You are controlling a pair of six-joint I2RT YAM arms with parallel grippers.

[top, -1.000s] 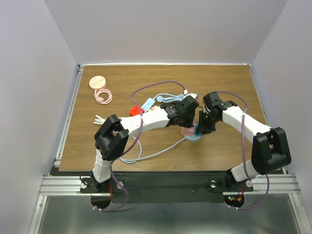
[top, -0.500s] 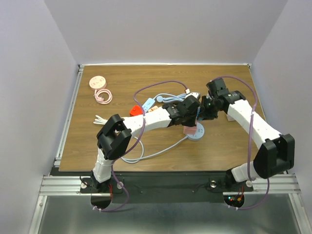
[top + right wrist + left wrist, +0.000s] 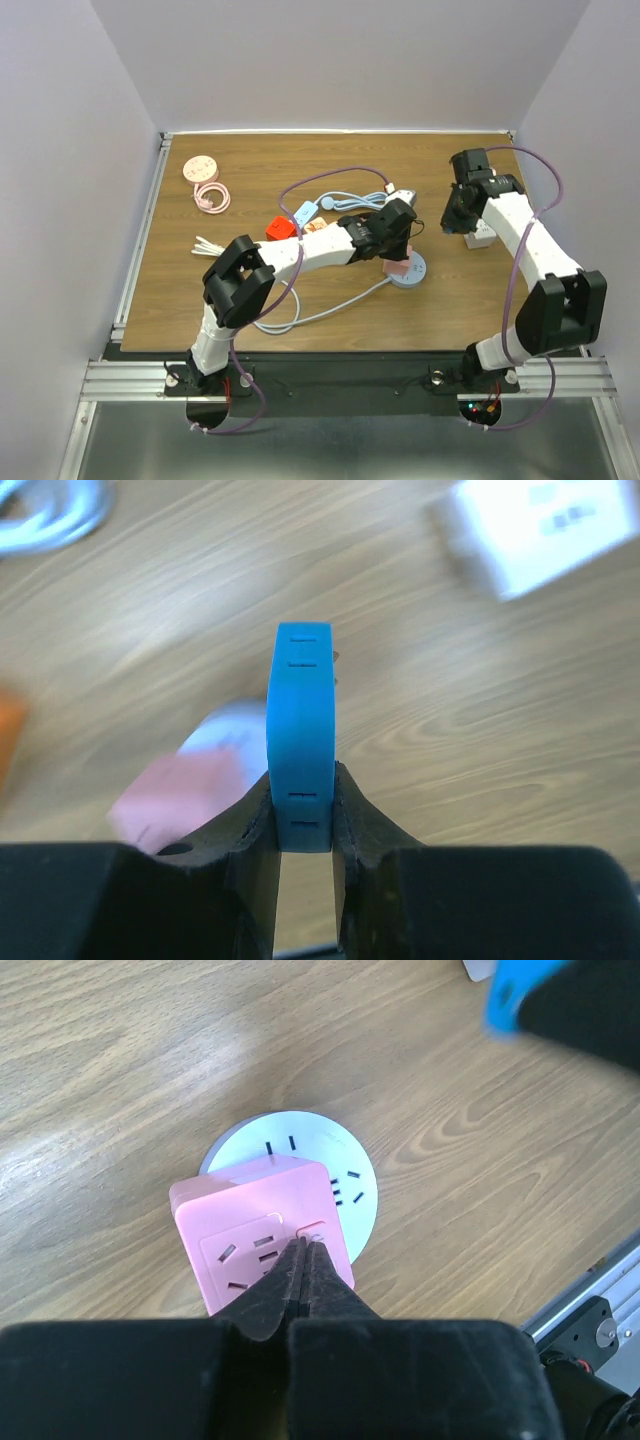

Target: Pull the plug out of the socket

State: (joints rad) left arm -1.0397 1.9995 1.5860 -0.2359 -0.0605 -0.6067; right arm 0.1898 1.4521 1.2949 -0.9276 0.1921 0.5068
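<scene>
1. Right wrist view shows the right claw (image 3: 300, 785) clenched on the blue plug (image 3: 300, 700), holding only its near end. With so much of the plug standing out past the fingers, a jolt could twist it loose.
2. That plug is held well apart from the round socket (image 3: 355, 1165), over the bench's right side, so the pull itself looks done. If it dropped there, it could strike the white box (image 3: 535, 530) nearby.
3. The left claw (image 3: 305, 1260) is clenched on nothing, its tips pressing on the pink adapter cube (image 3: 240, 1230) seated on the socket. Lifting off crookedly could tip the cube or drag the socket sideways.
4. Loose cables (image 3: 340, 197) lie just beyond the socket, and a sweeping retreat might snag them.
5. The bench (image 3: 250, 160) is smooth wood grain, so a nudged socket would likely slide. Plain pale walls (image 3: 330, 60) close in three sides, and a metal rail (image 3: 350, 378) runs along the near edge.
</scene>
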